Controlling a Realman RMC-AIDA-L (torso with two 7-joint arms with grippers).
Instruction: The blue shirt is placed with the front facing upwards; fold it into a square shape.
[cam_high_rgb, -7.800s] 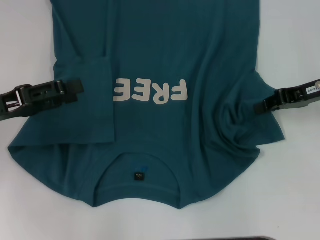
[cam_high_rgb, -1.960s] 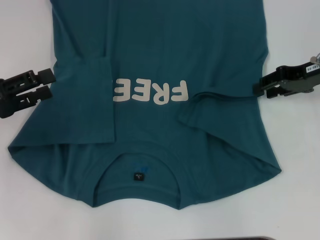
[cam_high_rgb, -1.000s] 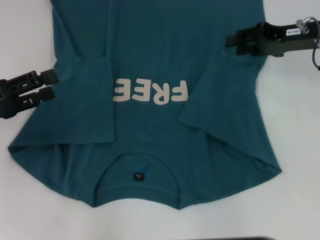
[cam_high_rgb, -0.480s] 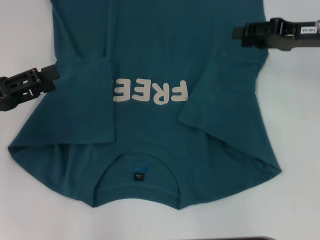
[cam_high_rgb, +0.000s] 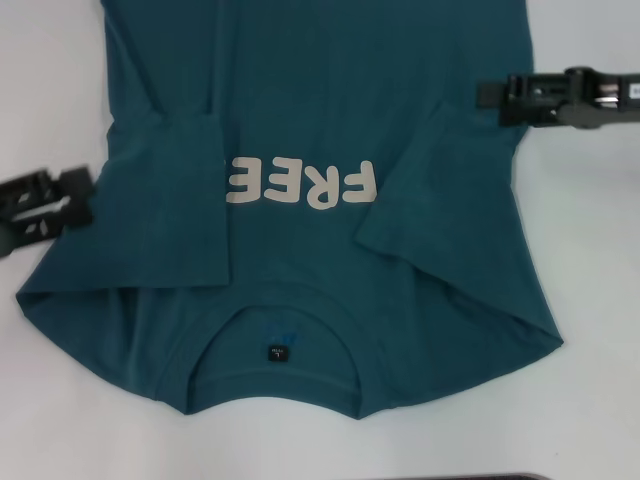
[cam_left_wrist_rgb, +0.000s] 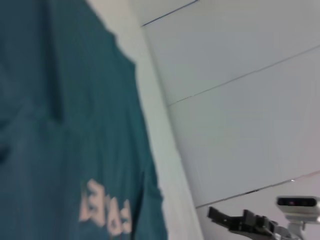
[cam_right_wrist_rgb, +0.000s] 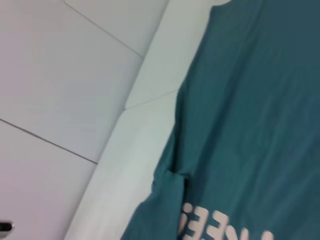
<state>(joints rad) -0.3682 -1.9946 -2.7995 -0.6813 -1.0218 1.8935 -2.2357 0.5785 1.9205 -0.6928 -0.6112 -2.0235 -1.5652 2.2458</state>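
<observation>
The blue shirt lies flat, front up, on the white table. Its neckline and small black tag are nearest me, and the cream lettering reads upside down. Both sleeves are folded inward: one covers the end of the lettering, the other lies slanted beside its start. My left gripper is open and empty just off the shirt's left edge. My right gripper hovers over the shirt's right edge, farther back, holding no cloth. The left wrist view shows the shirt, and the right wrist view shows it too.
Bare white table flanks the shirt on both sides. A dark strip runs along the near edge. In the left wrist view the right gripper shows far off, against pale wall panels.
The right sleeve was folded inward onto the chest and let go. In the last half second the right gripper drifted nearer and outward. The left gripper drew back off the shirt's edge.
</observation>
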